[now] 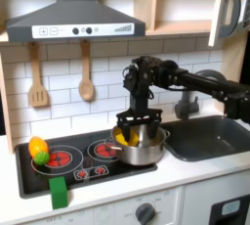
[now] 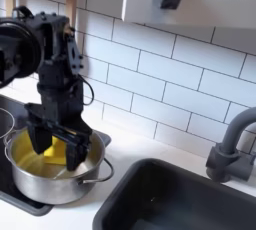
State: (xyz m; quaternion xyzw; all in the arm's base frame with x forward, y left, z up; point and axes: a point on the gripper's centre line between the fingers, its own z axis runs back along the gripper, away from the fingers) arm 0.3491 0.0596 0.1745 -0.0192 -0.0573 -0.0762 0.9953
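The pincer (image 2: 52, 142) hung wide open inside the pot (image 2: 30, 181), beside a yellow piece (image 2: 50, 152), likely light, hard and slick; best gripped across its sides.

A toy kitchen set against a wall of white brick-shaped tiles (image 1: 59, 107) with dark grout, seen in both exterior views. In the first exterior view, a grey range hood (image 1: 76, 19) with dark knobs hangs at the top, beside a pale wooden shelf unit (image 1: 181, 4). A wooden spatula (image 1: 37, 77) and wooden spoon (image 1: 86, 72) hang on the tiles. Below, a white countertop (image 1: 186, 170) holds a dark sink (image 1: 210, 136) with a grey faucet (image 2: 232, 149).
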